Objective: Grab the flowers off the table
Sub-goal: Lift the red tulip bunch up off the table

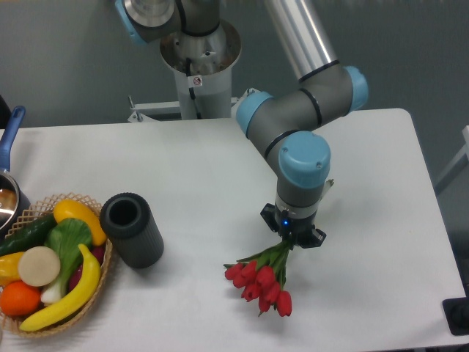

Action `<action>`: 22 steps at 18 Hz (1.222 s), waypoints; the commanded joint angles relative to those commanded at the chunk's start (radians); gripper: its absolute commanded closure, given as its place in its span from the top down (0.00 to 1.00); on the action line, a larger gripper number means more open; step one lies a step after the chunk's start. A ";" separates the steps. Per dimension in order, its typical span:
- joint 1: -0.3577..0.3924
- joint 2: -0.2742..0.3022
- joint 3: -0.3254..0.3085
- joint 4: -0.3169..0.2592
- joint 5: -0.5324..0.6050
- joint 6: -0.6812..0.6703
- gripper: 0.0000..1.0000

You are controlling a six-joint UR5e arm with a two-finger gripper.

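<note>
Red tulip heads of the flowers (261, 283) hang low and forward of the gripper (294, 236), their thin green stems running up into its fingers, which are clamped around the stems near the tied end. The bunch sits over the front middle of the table (198, 169); whether the blooms touch the white top or hang just clear of it cannot be told from this view.

The step in hand looks like the lift. To do it well, the arm should rise straight and slowly, since the grip is far from the heavy heads and the bunch may swing or slip out of the pinch. The hold should not be eased until the flowers are plainly off the surface.

To the left, well apart, a black cylinder (133, 229) stands upright, and beyond it a wicker basket (98, 287) holds a banana (70, 290) and vegetables. A pan (9, 176) sits at the left edge. None of these stands in the way of an upward lift.
</note>
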 joint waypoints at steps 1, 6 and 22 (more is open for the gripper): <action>0.003 0.002 0.008 -0.005 0.000 0.002 0.00; 0.014 0.024 0.020 -0.006 0.000 0.006 0.00; 0.044 0.044 0.087 -0.134 -0.002 0.048 0.00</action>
